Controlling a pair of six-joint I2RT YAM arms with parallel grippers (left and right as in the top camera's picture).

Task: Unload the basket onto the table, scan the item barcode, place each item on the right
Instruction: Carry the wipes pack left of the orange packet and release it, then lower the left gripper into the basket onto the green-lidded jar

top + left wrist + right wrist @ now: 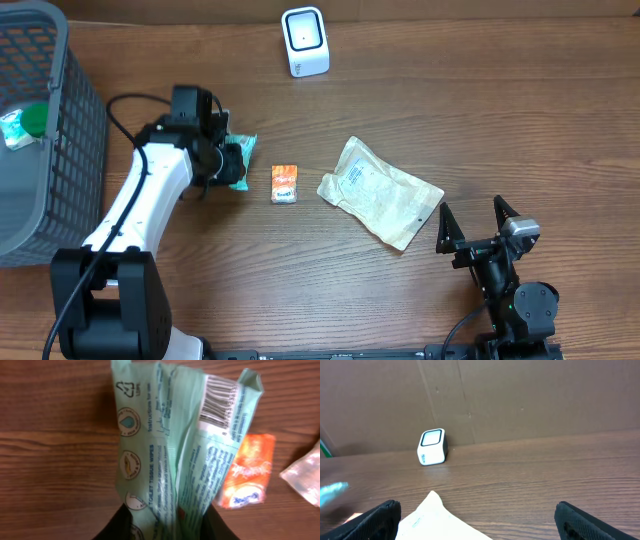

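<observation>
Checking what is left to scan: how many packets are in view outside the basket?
3: green wipes pack at the left gripper, orange packet beside it, pale pouch mid-table. More may be hidden.

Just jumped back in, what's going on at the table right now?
The left gripper has the green toilet tissue wipes pack between its fingers, above the table beside the orange packet; whether it is clamped or loose I cannot tell. The pack's barcode faces the wrist camera, and the white scanner stands apart at the far edge. The right gripper is open and empty near the white pouch.
</observation>
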